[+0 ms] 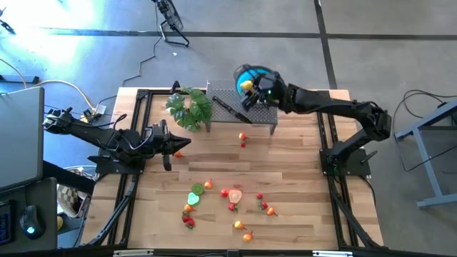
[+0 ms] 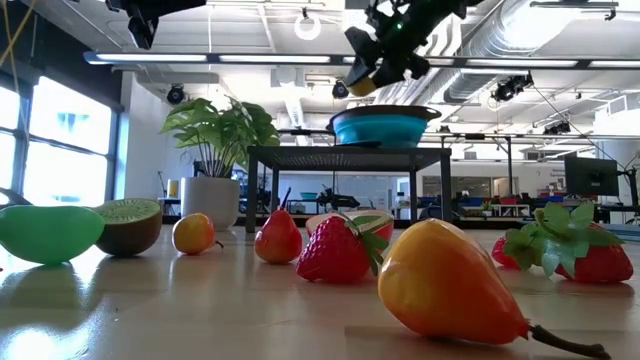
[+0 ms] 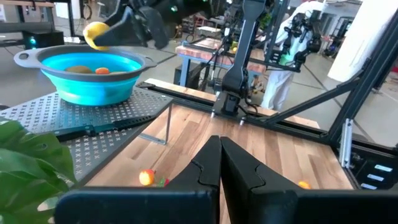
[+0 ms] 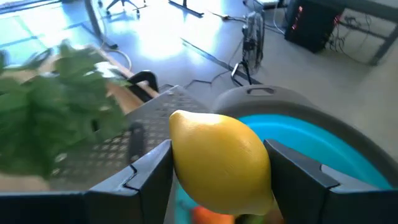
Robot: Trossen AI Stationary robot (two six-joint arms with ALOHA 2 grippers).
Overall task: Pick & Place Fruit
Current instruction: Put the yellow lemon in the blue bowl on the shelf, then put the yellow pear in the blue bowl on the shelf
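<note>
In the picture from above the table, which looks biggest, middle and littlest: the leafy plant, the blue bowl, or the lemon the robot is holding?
1. Leafy plant, the biggest.
2. Blue bowl, though the right hand hides much of it, so first place is not certain.
3. Lemon, clearly the littlest.

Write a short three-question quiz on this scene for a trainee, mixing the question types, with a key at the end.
1. True or false: the right gripper holds a strawberry.
2. Multiple choice: the lemon is A) lying on the table, B) held above the blue bowl, C) held over the leafy plant.
3. Fill in: the left gripper hangs over the wooden table with its fingers ____.

Key: 1. False, it holds a yellow lemon. 2. B. 3. Shut, holding nothing.
</note>
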